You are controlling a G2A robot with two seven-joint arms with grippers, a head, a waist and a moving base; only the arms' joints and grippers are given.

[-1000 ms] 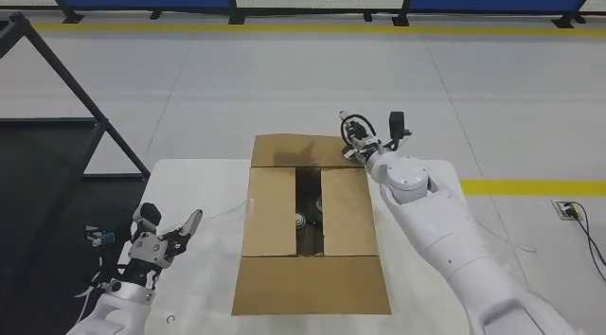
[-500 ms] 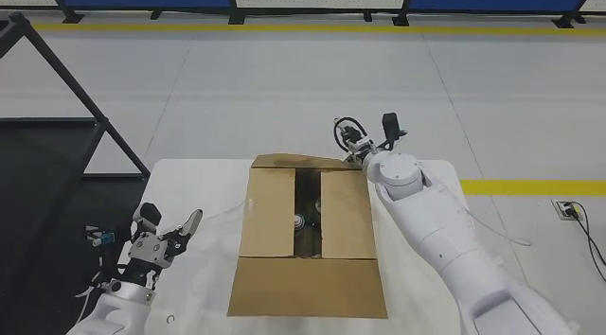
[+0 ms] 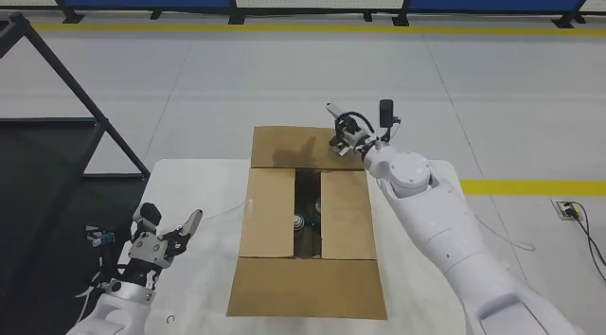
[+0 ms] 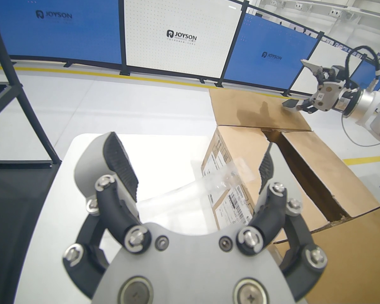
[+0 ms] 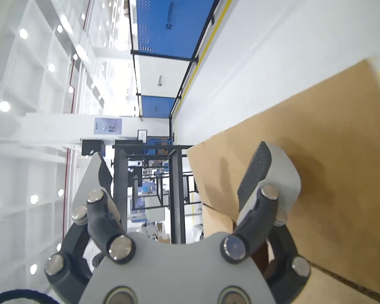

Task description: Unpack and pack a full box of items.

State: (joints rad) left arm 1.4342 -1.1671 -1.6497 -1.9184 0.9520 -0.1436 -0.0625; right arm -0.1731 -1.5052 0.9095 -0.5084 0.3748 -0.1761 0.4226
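From above, the box (image 3: 268, 212) sits mid-tabletop (image 3: 199, 193) with its long axis running away from the robot. Its two side flaps (image 3: 347, 212) lie nearly shut, and the items (image 3: 305, 220) show through the slot between them. The far flap (image 3: 289, 146) is folded out flat beyond the box. The right gripper (image 3: 333, 130) is at that flap's right corner, spread wide and holding nothing. The left gripper (image 3: 170, 220) hangs well apart at the tabletop's near left corner, also wide and empty, so the right arm is much the nearer to the flap.

In the left wrist view, the left gripper (image 4: 190, 147) looks along the box (image 4: 234, 147). The right gripper (image 4: 299, 85) has its lower finger on or just above the far flap (image 4: 250, 112).

In the right wrist view, one finger of the right gripper (image 5: 180, 153) lies over the far flap (image 5: 329, 147) and the other sits past the flap's corner.

Half a second ago the far flap stood more upright. It now lies back, and the right gripper has moved farther out and leftward with it. The left arm has not moved.
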